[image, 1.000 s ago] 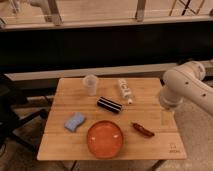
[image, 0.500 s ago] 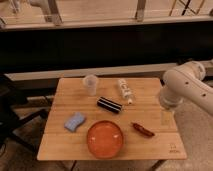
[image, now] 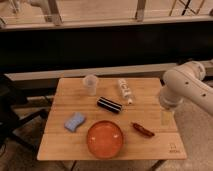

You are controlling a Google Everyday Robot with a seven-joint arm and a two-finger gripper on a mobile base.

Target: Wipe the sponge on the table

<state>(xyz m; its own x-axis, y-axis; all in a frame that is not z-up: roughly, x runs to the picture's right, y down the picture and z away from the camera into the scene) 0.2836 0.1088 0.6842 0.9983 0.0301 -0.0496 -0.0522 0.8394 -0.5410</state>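
The sponge is a small light-blue pad lying flat on the left part of the table, a light wooden top of long planks. My white arm comes in from the right. Below its joint, my gripper hangs over the table's right edge. It is far from the sponge, with the plate and other items in between. Nothing shows in the gripper.
An orange plate sits at the front middle. A black ribbed cylinder lies at the centre, with a clear cup and a lying white bottle behind it. A red-brown item lies right of the plate. A dark chair stands to the left.
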